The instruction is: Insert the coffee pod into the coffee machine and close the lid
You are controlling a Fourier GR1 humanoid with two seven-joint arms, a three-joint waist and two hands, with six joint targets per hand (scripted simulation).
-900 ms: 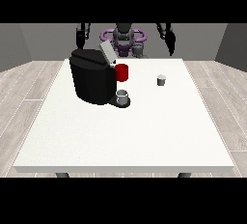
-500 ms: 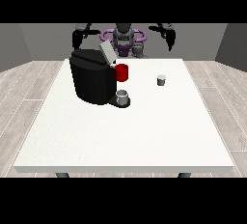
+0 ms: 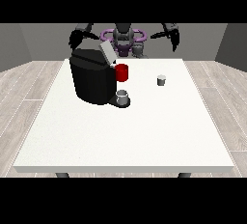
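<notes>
A black coffee machine [image 3: 91, 79] stands on the left half of the white table [image 3: 130, 131], its grey lid [image 3: 106, 51] tilted up and open. A red part [image 3: 122, 72] sticks out at its front, and a grey cup [image 3: 123, 96] sits on its drip base. The small grey coffee pod [image 3: 161, 79] stands upright on the table, right of the machine. The hand at the view's right [image 3: 174, 38] hangs raised above the table's far right corner, well behind the pod. Raised over the machine's back is the hand at the view's left [image 3: 75, 38].
The robot's torso [image 3: 124, 38] with purple rings stands behind the table's far edge. Wooden floor surrounds the table. The table's near half bears nothing.
Both arms have lifted and spread outward. The hand at the view's right has risen higher and further right. The pod and machine have not moved.
</notes>
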